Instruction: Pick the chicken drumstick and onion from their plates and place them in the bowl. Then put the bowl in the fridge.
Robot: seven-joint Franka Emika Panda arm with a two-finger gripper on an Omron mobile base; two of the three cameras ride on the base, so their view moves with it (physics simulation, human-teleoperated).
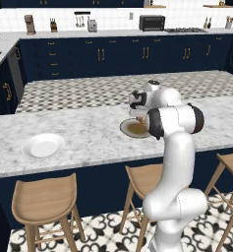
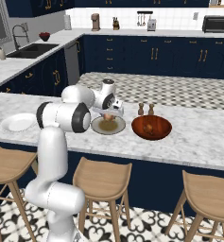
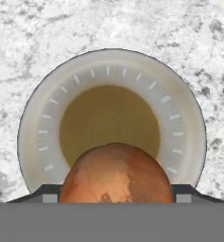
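Tan-orange and round, the onion [image 3: 117, 174] sits right between the two dark finger tips of the gripper [image 3: 117, 198] in the hand view, its sides meeting them, so the jaws look pinched on it rather than spread free. Being a ball, it has no long axis to line up with. The onion hangs directly over the olive-brown centre of the grey-rimmed plate [image 3: 179, 137]; whether it has cleared the plate I cannot tell from that view, though the right base view suggests it is lifted a little above it [image 2: 108, 116].

What the coming move turns on, I judge, is the bowl: in the right base view the reddish-brown bowl [image 2: 151, 127] stands just beside the grey-rimmed plate, on its right, so the onion must travel sideways that way and a short way only. A small brownish lump in the bowl [image 2: 149, 127] looks like the chicken drumstick, but it is too small to be sure.

Counting outward: one gripper, one onion, two plates (the grey-rimmed one and a white plate [image 1: 43, 145] well apart to the left), one bowl, and two small shakers [image 2: 146, 109] just behind the bowl.
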